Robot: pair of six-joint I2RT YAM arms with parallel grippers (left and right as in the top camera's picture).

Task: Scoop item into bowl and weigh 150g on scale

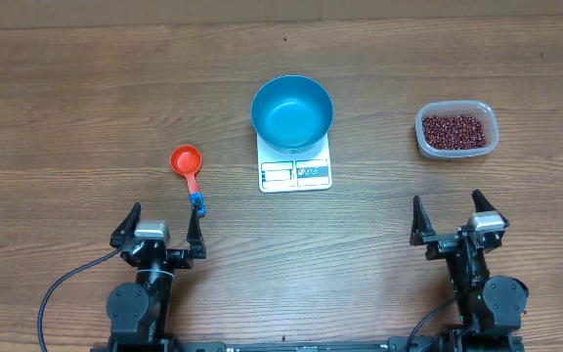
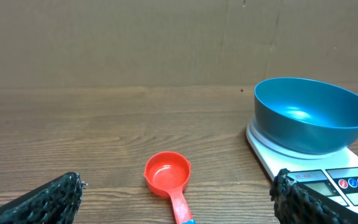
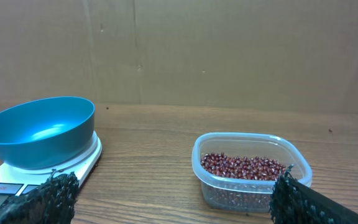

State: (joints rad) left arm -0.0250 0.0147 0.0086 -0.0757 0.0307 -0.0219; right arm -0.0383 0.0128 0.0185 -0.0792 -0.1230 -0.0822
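Since the beans (image 1: 454,129) lay as a shallow heap of small, smooth, dark red-brown grains in the clear container (image 1: 424,143) at the right of the worktop (image 1: 66,98), well apart from the bowl (image 1: 292,110), I judged that every scoopful would have to cross bare wood. Hard, round grains like those would roll far if the scoop tipped.

The container looked thin-walled and light, with rounded corners. A scoop pushed into it might shove it along unless something steadied it.

The bowl, deep, glossy blue and empty, sat on the flat white scale (image 1: 295,174) and was about as wide as the scale itself. A knock from a passing arm could slide it off the platform. The display was too small to read, and a generous last scoop could overshoot the weight.

The red plastic scoop (image 1: 187,160), a small round cup on a short handle with a blue end, lay left of the scale, on the far side from the beans, so the carry looked long.

The left jaws stood wide open and empty just behind the scoop's handle. The right jaws were equally wide and empty, near the container but not touching it.
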